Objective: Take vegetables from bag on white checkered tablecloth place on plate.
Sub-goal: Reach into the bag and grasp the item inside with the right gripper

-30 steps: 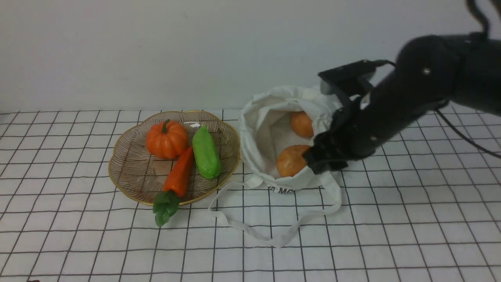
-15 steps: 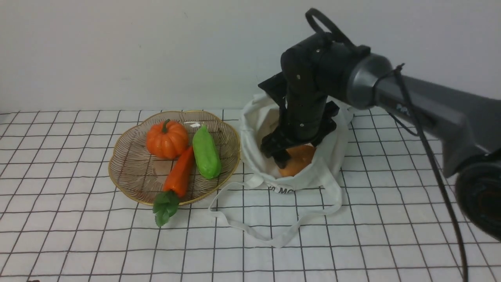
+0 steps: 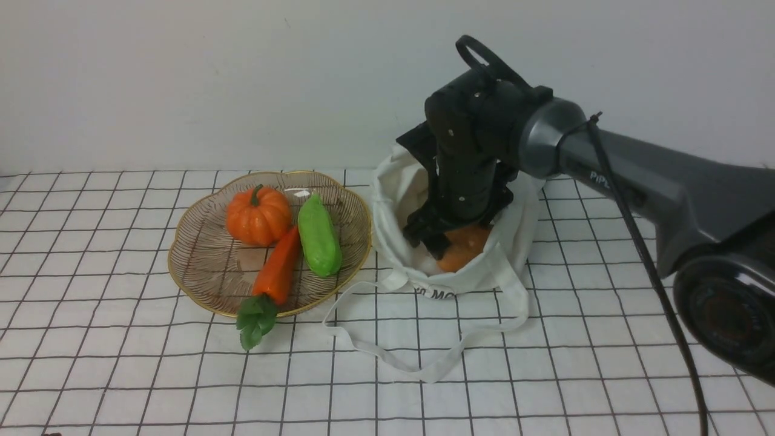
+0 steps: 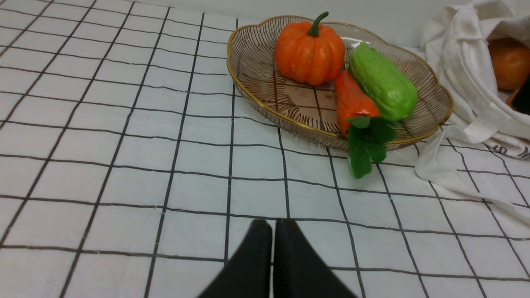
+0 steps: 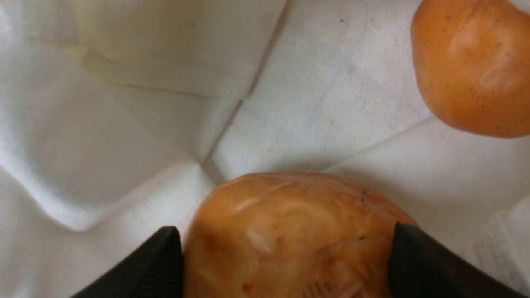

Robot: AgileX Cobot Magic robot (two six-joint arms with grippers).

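Note:
A white cloth bag [image 3: 393, 200] lies open on the white checkered tablecloth [image 3: 121, 363], right of the plate [image 3: 203, 257]. My right gripper [image 3: 433, 242] reaches down into the bag. In the right wrist view its two black fingers stand on both sides of a tan-orange potato [image 5: 290, 236], but the right gripper [image 5: 283, 229] is not yet shut on it. A second potato [image 5: 472, 70] lies deeper in the bag. My left gripper [image 4: 273, 231] is shut and empty, low over the cloth some way from the plate [image 4: 256, 70]; the front view does not show it.
On the plate lie an orange pumpkin [image 3: 258, 215], a green vegetable [image 3: 319, 236] and a carrot [image 3: 278, 269] whose leaves hang over the rim. The bag's long strap [image 3: 424, 363] loops across the cloth in front. A plain wall stands behind.
My right arm swung from the bag's right side to above it and went down into its mouth. Its fingers opened wide, on either side of the potato.

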